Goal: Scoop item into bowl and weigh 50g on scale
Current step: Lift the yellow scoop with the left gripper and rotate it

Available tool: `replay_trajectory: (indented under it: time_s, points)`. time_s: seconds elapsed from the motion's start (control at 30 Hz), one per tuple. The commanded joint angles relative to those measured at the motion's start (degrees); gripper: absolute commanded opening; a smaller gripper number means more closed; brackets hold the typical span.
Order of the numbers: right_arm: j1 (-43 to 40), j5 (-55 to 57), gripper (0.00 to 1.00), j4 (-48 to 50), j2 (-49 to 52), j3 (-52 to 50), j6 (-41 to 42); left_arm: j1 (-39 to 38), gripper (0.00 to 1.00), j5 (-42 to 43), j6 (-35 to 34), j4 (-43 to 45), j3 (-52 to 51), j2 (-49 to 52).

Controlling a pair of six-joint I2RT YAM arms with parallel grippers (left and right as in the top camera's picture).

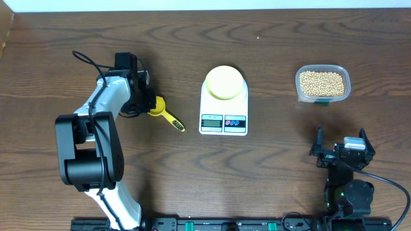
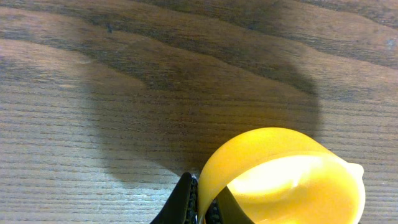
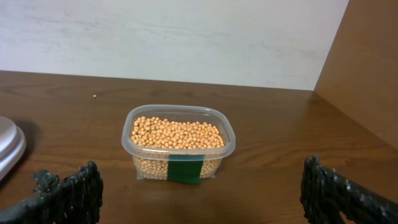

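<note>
The beans (image 1: 322, 82) fill a clear tub at the back right, and they show again as the beans (image 3: 177, 132) in the right wrist view. A pale yellow bowl (image 1: 224, 82) stands on the white scale (image 1: 223, 122) at mid-table. My left gripper (image 1: 144, 101) is shut on the cup wall of a bright yellow scoop (image 1: 164, 112) left of the scale. Up close, the left gripper (image 2: 204, 208) pinches the rim of the scoop (image 2: 292, 180), one finger inside the cup and one outside. My right gripper (image 1: 340, 151) stands open near the front right; the right gripper (image 3: 202, 193) faces the tub with nothing between its fingers.
The clear tub (image 3: 180, 162) carries a green label on its near side. The scale's edge (image 3: 9, 143) shows at the left of the right wrist view. A wall runs along the table's back edge (image 1: 205, 9).
</note>
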Motion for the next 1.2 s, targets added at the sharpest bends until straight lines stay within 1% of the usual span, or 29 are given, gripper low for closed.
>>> replay_trajectory:
  time_s: [0.0, 1.17]
  points:
    - [0.2, 0.8, 0.99, -0.2, -0.3, -0.1, 0.6, 0.0, 0.08, -0.7, 0.2, 0.0, 0.5, 0.7]
    - [0.2, 0.9, 0.99, -0.2, -0.3, -0.1, 0.6, 0.0, 0.08, -0.7, 0.1, 1.4, 0.5, 0.7]
